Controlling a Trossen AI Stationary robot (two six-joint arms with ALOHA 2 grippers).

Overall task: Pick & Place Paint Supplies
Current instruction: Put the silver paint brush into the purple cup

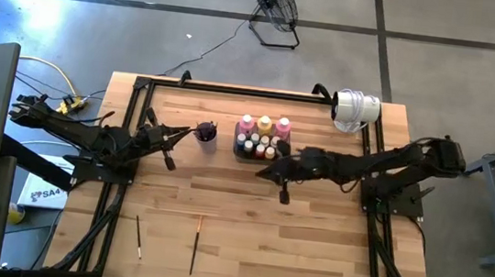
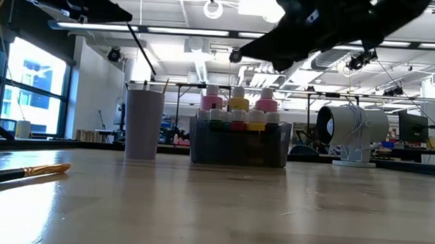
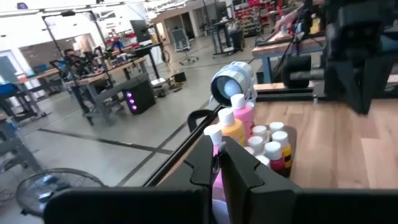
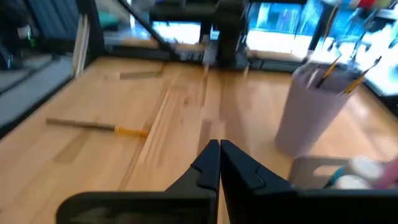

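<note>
Fan (image 1: 356, 109) beside tray (image 1: 239, 149) (purple cup (image 1: 206, 135) opposite).

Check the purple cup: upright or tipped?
Upright. The cup stands on its base beside the tray, with brushes sticking out of its top.

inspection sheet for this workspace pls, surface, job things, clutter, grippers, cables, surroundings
surface: wooden table with a black frame.
job's things: paint bottles packed in a dark tray; two loose brushes near the front edge; brushes standing in the purple cup.
clutter: white fan on the back right corner.
grippers: left gripper shut, beside the cup; right gripper shut, empty, in front of the tray.
cables: yellow and white leads left of the table.
surroundings: floor fan behind the table; workshop benches beyond.
</note>
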